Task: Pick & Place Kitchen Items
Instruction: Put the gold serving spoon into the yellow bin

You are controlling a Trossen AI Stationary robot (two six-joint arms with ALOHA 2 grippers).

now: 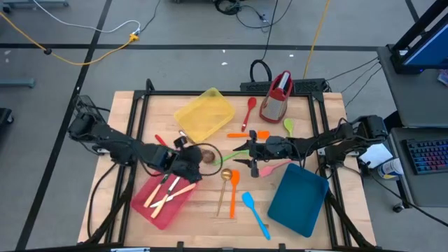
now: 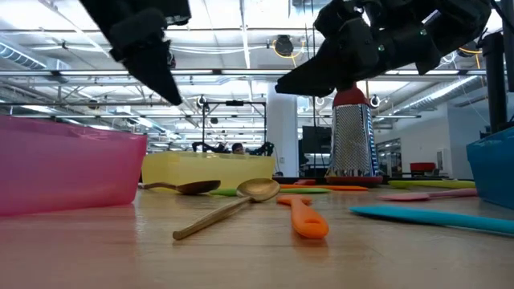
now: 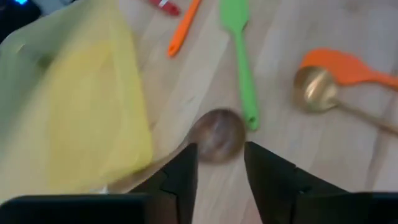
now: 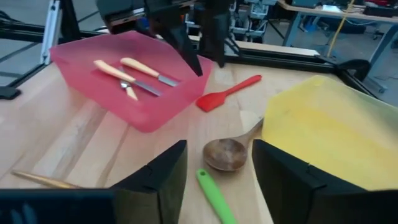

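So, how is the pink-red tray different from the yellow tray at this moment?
The pink-red tray holds pale-handled cutlery, while the yellow tray shows nothing inside. In the high view the pink-red tray lies at the table's near left and the yellow tray farther back, toward the middle. The wooden spoon lies against the yellow tray, not the pink-red one. Both are shallow, translucent plastic rectangles sitting flat on the table.

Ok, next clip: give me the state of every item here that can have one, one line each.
left gripper: open, empty, above the wooden spoon
right gripper: open, empty, also facing that spoon
wooden spoon: flat on the table beside the yellow tray
yellow tray: empty
pink-red tray: holds pale-handled cutlery
blue tray: empty
grater: upright
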